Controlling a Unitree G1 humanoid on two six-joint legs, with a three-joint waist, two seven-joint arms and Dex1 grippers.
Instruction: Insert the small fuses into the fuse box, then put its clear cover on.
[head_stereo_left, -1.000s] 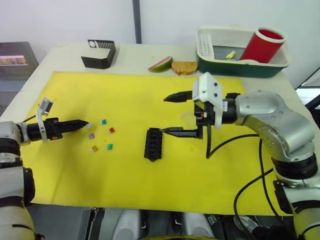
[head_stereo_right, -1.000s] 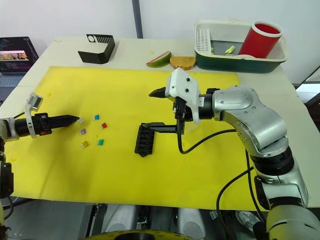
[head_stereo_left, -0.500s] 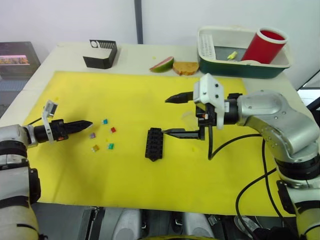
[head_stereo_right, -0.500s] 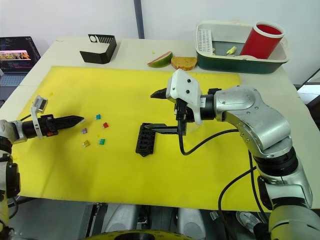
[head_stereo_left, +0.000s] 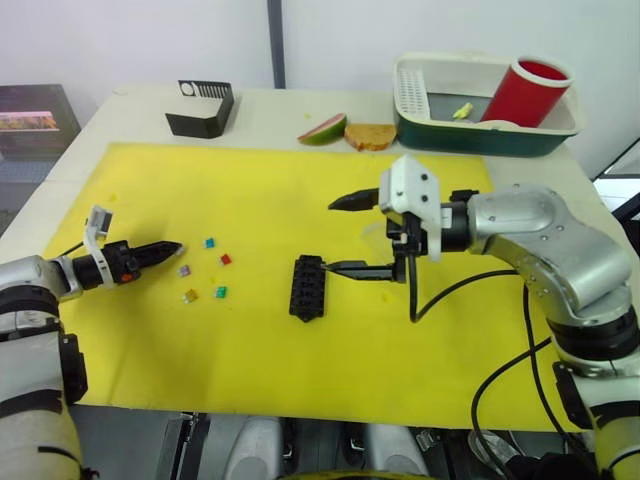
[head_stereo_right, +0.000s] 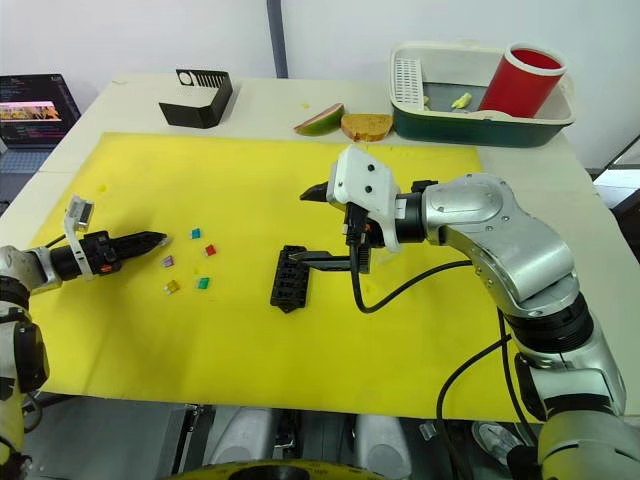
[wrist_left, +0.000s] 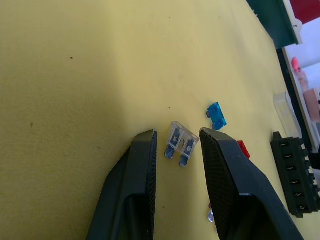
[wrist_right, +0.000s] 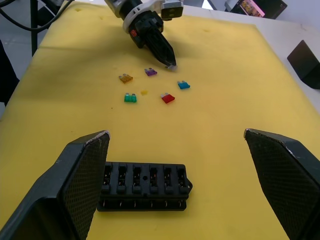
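Left claw low over the yellow mat near the table's left edge, fingers slightly parted with the clear fuse lying between the tips, not visibly pinched. Just beyond those tips, scattered on the mat: blue fuse, red fuse, purple fuse, amber fuse and green fuse, all apart from one another. Right claw near the mat's middle, spread wide and holding nothing, lower finger beside the end of the fuse box; cannot tell whether touching. Fuse box flat on the mat near its middle, row of slots facing up, well apart from the loose fuses. Something clear and pale, perhaps the clear cover, lying on the mat between the right claw's fingers; too faint to be sure. Along the table's far edge: black slotted holder toward the far left corner, fruit slice and piece of bread side by side near the middle, green-and-white tray toward the far right corner with a red cup lying tilted inside.
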